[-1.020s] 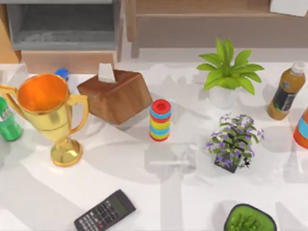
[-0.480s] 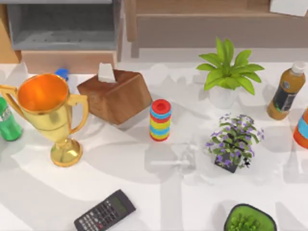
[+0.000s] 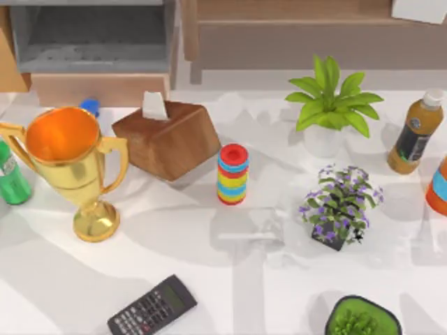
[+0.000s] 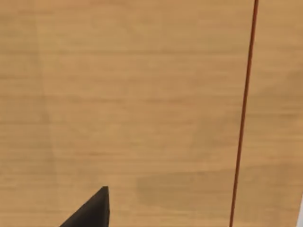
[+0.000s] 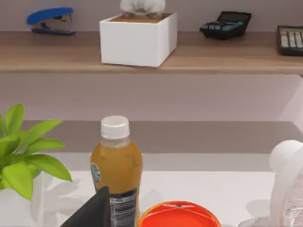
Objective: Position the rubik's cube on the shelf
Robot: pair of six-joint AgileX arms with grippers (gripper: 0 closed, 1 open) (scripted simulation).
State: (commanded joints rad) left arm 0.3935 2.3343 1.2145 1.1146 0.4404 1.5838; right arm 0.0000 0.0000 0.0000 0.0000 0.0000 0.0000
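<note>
shelf (image 3: pixel 293 31) behind table, possibly left gripper (image 4: pixel 90 210) tip

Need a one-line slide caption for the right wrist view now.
Orange juice bottle before the shelf holding a white box, stapler and calculators.

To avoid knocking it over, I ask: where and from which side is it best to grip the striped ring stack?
Probably grip the ring stack around its middle rings, coming from above. It stands upright, round and narrow, and the wooden tissue box stands close at its left side.
</note>
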